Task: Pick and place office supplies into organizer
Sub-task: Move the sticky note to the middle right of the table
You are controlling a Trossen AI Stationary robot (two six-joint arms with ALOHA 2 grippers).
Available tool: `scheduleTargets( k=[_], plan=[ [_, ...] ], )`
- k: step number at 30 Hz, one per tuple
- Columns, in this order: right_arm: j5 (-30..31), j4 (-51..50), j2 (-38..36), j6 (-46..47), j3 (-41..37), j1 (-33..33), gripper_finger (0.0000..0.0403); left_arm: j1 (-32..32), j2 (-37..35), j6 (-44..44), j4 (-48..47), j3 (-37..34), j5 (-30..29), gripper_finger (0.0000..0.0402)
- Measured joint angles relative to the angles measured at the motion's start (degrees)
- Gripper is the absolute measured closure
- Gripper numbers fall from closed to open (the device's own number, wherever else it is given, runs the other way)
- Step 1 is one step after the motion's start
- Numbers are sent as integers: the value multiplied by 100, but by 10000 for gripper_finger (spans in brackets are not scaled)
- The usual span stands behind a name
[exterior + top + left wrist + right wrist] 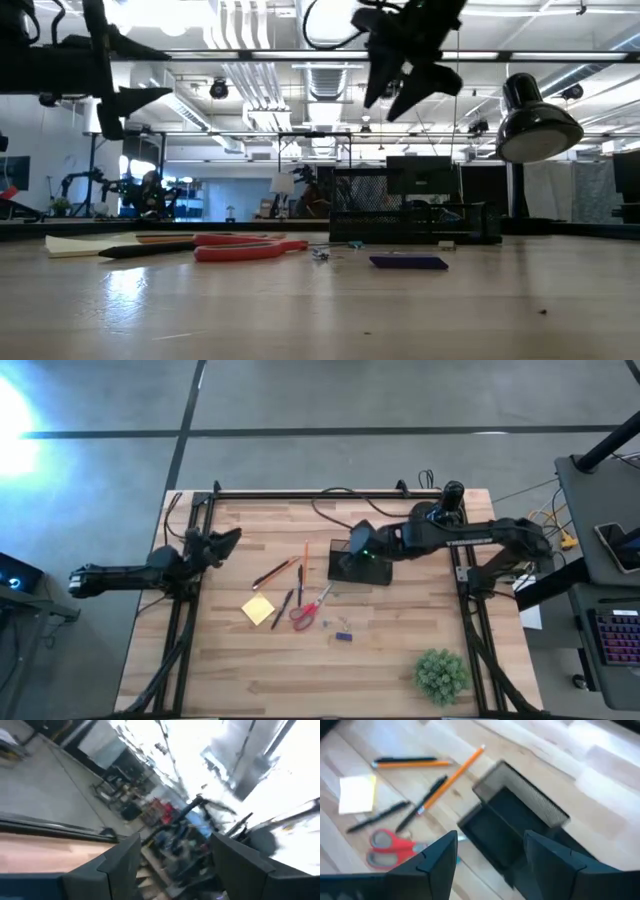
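Note:
The black mesh organizer (362, 568) stands on the table right of centre, its taller section toward the far side (520, 795). To its left lie the yellow sticky-note pad (258, 609), red-handled scissors (308, 611), orange pencils (305, 556) and dark pens (283, 608). A small blue piece (344, 636) lies nearer the front. My right gripper (352, 552) moves part open and empty above the organizer (490, 842), well clear of it in the low view (405, 75). My left gripper (230, 540) moves part open in the air near the table's left side (175, 845).
A green plant (440, 673) stands near the table's front right corner. A black desk lamp sits at the far right edge. A black metal frame (300, 494) runs along the far and side edges. Bare wood lies in front of the supplies.

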Motion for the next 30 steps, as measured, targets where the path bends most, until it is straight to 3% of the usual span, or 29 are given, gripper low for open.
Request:
scheduleTargets(
  k=[2,8,12,17,22,27,30],
  plan=[
    [-512,48,224,-120,190,-32,188,-2,44,-16,-904,258,319,174],
    [-1812,364,907,-204,576,-102,189,-9,592,-456,-4889,1423,2022,174],
    [-2310,1200,1315,67,677,-111,189,-49,1011,-386,-6263,1970,2706,174],
    [-2355,1924,1763,181,942,-146,189,-147,1333,-281,-6341,2074,4060,174],
    [-2349,1936,2131,-339,1205,-149,188,-398,1664,-76,-6405,2026,3944,174],
    [-2814,2044,2361,-389,1383,-207,191,-569,2148,-887,-6274,1905,3787,182],
    [-2838,2042,2382,-392,1444,-244,193,-696,2542,-1256,-5516,1764,3826,200]
  ],
)
